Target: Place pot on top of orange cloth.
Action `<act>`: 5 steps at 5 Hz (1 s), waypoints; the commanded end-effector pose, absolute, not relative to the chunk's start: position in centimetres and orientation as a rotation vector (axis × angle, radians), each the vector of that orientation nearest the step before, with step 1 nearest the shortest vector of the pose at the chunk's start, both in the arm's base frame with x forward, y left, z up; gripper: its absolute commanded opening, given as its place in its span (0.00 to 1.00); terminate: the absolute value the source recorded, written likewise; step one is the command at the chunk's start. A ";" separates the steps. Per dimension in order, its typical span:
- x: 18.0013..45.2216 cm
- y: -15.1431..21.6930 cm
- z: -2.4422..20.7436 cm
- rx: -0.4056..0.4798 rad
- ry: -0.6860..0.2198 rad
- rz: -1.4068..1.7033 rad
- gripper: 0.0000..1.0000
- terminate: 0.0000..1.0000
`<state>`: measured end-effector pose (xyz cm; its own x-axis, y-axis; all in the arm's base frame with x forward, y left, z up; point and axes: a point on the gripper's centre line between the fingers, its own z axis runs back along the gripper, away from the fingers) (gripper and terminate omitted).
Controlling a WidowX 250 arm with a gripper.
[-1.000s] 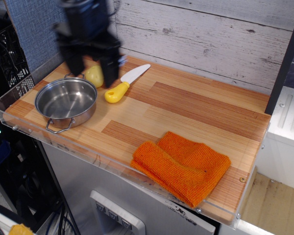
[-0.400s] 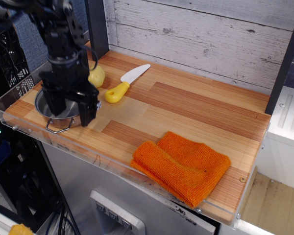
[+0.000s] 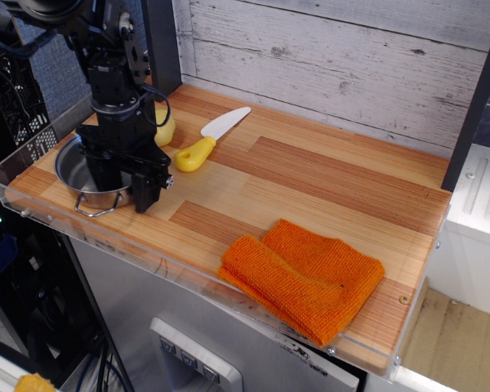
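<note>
The shiny steel pot (image 3: 75,171) stands at the left end of the wooden table, with a wire loop handle (image 3: 91,208) toward the front edge. My black gripper (image 3: 121,186) is lowered over the pot's right rim, one finger (image 3: 144,189) outside the rim and the other inside the pot. The jaws stand apart around the rim, and I cannot tell if they press on it. The arm hides the pot's right half. The orange cloth (image 3: 306,275) lies folded at the front right, far from the pot.
A yellow-handled knife (image 3: 206,141) with a white blade lies behind the gripper. A yellow potato (image 3: 164,129) sits partly hidden behind the arm. A clear plastic lip (image 3: 106,241) runs along the table's front and left edges. A plank wall (image 3: 327,57) stands behind.
The gripper came from above the potato forward and down onto the pot's right rim. In the last half second it sank lower, and the pot shifted slightly left.
</note>
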<state>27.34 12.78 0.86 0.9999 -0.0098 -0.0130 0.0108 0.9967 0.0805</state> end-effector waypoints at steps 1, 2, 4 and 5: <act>28.4 11.3 2.5 0.096 -0.027 -0.029 0.00 0.00; 28.6 11.4 4.5 0.088 -0.078 0.002 0.00 0.00; 28.5 11.7 11.4 0.121 -0.159 0.071 0.00 0.00; 29.5 7.0 11.3 0.057 -0.153 -0.064 0.00 0.00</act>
